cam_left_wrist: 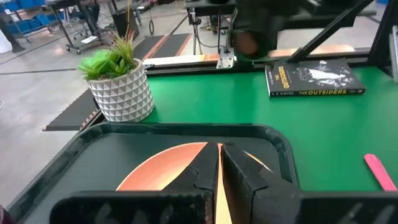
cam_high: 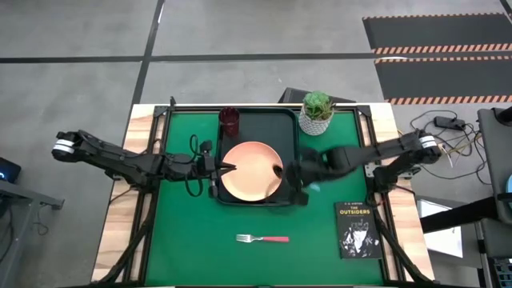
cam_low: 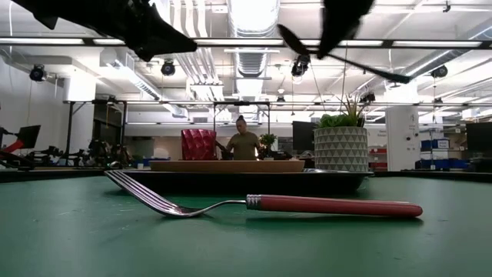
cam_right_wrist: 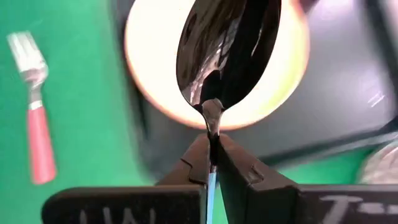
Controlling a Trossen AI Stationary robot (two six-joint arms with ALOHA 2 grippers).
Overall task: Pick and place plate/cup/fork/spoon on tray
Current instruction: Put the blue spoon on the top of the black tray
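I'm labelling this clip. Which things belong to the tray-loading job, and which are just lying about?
Job: tray, plate, cup, fork, spoon held in the right end effector.
Lying about: potted plant, book.

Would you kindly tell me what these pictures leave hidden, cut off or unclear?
- Small dark red cup: in the low view, its base sits behind the salmon-pink plate.
- Large dark rectangular tray: near corners cut off in the left wrist view by the left gripper.
- Blue-handled spoon: handle hidden inside the right gripper.
- Pink-handled fork: tines cut off, left wrist view.
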